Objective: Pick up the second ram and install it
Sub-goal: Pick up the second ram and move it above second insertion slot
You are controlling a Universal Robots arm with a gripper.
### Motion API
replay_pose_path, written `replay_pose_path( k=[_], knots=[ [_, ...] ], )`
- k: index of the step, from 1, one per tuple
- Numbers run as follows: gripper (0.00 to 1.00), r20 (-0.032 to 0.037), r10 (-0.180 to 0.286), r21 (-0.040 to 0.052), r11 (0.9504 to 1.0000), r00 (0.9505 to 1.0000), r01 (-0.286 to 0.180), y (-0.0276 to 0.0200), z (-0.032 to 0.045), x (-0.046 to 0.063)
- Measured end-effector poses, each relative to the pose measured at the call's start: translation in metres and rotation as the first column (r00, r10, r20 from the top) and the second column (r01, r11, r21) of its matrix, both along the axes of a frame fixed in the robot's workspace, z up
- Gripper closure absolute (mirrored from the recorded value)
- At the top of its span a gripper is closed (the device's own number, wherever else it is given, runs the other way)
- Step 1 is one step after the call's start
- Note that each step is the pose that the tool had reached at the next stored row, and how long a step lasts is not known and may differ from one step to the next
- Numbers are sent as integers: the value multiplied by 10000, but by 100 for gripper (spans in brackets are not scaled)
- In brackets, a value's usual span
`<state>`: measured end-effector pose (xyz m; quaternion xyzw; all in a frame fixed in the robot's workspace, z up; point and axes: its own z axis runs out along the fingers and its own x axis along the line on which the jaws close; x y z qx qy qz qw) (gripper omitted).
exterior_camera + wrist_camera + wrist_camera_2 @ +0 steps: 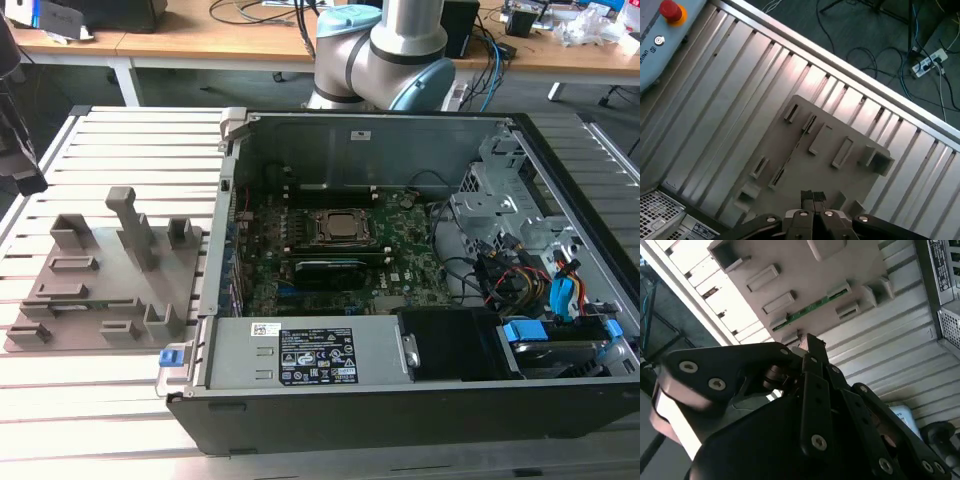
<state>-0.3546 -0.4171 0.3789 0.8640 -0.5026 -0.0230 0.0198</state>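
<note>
The second ram (812, 305) is a thin green stick standing on edge in a slot of the grey holder tray (850, 270). In the first wrist view the ram (790, 159) shows as a narrow dark line across the tray (850, 175). In the exterior view its green edge (62, 298) sits near the tray's front left corner. My gripper (812, 196) hangs above the tray, apart from the stick. Its fingertips (809, 341) are shut together with nothing between them.
An open computer case (400, 400) lies to the exterior view's right of the tray (110, 280). Inside it are the green motherboard (270, 290), the CPU socket (335, 225) and a long dark module (330, 268) beside the socket. The slatted metal table (130, 140) carries everything. A red button (670, 10) sits at one table corner.
</note>
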Motion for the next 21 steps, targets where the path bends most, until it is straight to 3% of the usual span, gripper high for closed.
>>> replay_pose_path(
  k=[2,7,10,12,20,21],
  knots=[
    [89,-1,-1052,0,9945,9945,1052,0,-6,0],
    [89,-1,-1852,-1,9827,9827,1852,0,-11,0],
    [89,0,-2579,-3,9662,9662,2579,0,-16,0],
    [89,0,-2815,-4,9596,9596,2815,0,-18,0],
    [89,7,-4356,-20,9001,9001,4356,0,-31,0],
    [89,7,-4449,-20,8956,8956,4449,0,-31,0]
  ],
)
